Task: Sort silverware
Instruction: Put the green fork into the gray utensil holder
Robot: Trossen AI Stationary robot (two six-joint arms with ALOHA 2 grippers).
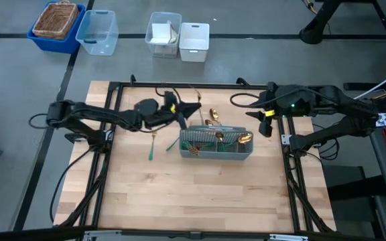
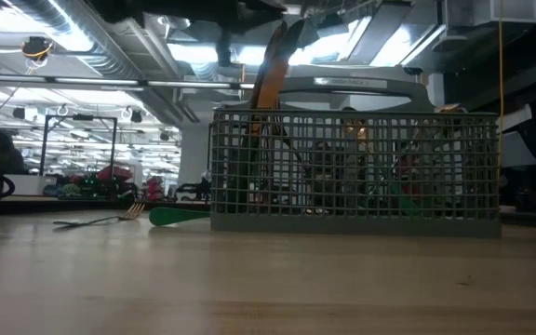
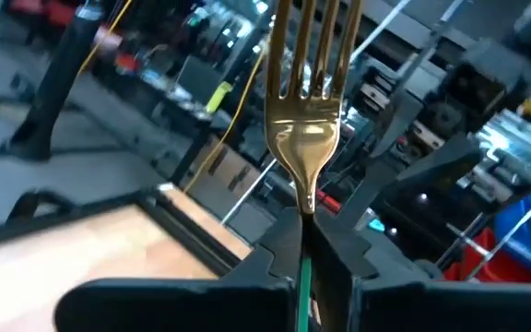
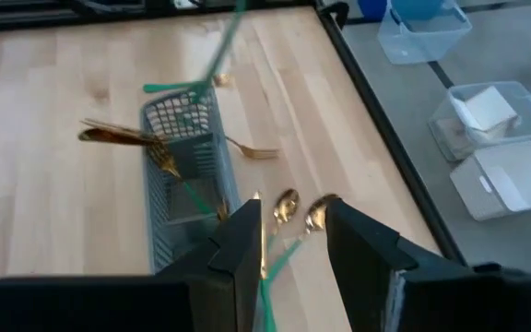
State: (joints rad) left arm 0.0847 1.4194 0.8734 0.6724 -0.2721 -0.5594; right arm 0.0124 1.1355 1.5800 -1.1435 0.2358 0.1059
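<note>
- The left pincer (image 1: 187,109) is clenched on a gold fork (image 3: 308,101); in the left wrist view the fork's thin green handle sits pinched between the two dark fingers (image 3: 275,263), and the tines stick straight out beyond the tips.
- Seen from above, this pincer hangs over the wooden surface (image 1: 200,194) just at 11 o'clock from the grey mesh caddy (image 1: 216,151), close to the caddy's left end.
- The right pincer (image 1: 267,124) holds nothing, its fingers (image 4: 365,242) spread apart; it hovers at 2 o'clock from the caddy, near the surface's right edge.
- Several gold and green pieces stand or lean inside the caddy, with one gold piece (image 1: 244,138) poking out at its right end.
- A loose fork with a green handle (image 1: 152,145) lies flat on the surface at 9 o'clock from the caddy, a short way off.
- Two gold spoons (image 4: 302,210) lie side by side on the surface at 12 o'clock from the caddy, well clear of both pincers.
</note>
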